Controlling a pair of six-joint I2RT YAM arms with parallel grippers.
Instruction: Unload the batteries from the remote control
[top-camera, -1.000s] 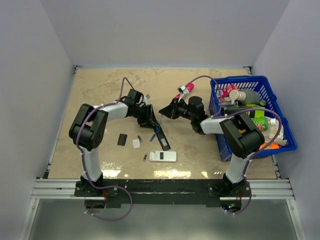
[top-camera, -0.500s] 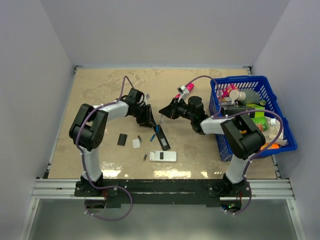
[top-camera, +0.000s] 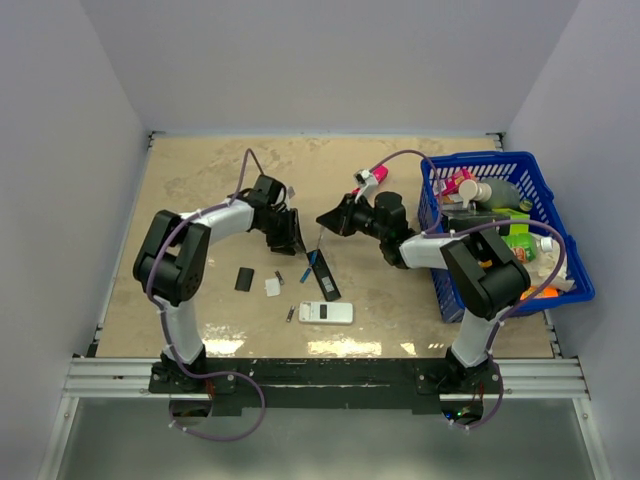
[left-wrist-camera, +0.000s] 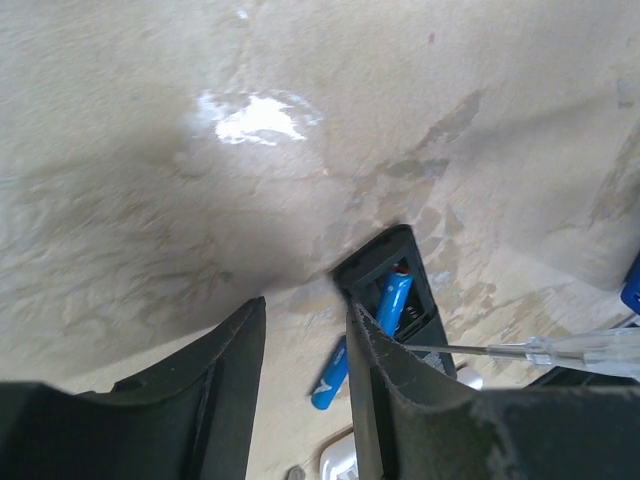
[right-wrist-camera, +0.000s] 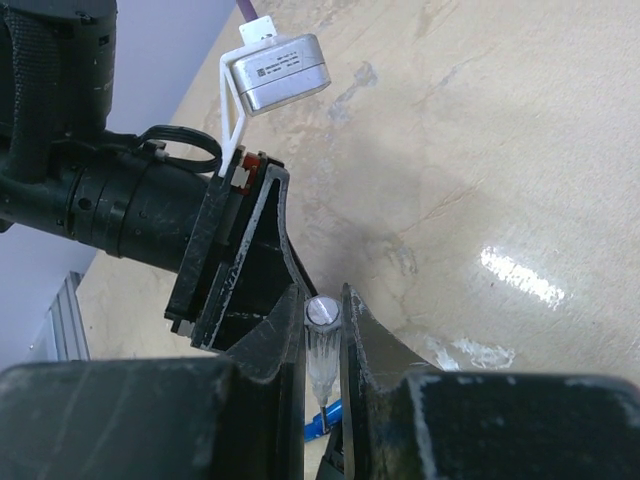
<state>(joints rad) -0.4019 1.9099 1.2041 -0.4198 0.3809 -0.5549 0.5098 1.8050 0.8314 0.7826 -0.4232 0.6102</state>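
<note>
The black remote control (top-camera: 322, 272) lies face down at mid-table with its compartment (left-wrist-camera: 395, 290) open. One blue battery (left-wrist-camera: 393, 298) sits tilted inside it. A second blue battery (left-wrist-camera: 330, 375) lies loose on the table beside the remote (top-camera: 304, 271). My left gripper (left-wrist-camera: 305, 310) hovers open just left of the remote's top end, nothing between its fingers (top-camera: 290, 232). My right gripper (right-wrist-camera: 322, 300) is shut on a clear-handled screwdriver (right-wrist-camera: 322, 345). The screwdriver's thin shaft (left-wrist-camera: 480, 348) reaches into the compartment. A small greyish cell (top-camera: 291, 313) lies by the white remote.
A white remote (top-camera: 326, 313) lies nearer the front edge. A black cover (top-camera: 244, 279) and a white cover (top-camera: 272, 286) rest to its left. A blue basket (top-camera: 500, 160) full of items stands at the right. A pink and white object (top-camera: 368, 180) lies behind the right gripper.
My left gripper has drawn back a little to the left, away from the black remote. The right gripper still holds the screwdriver at the compartment.
</note>
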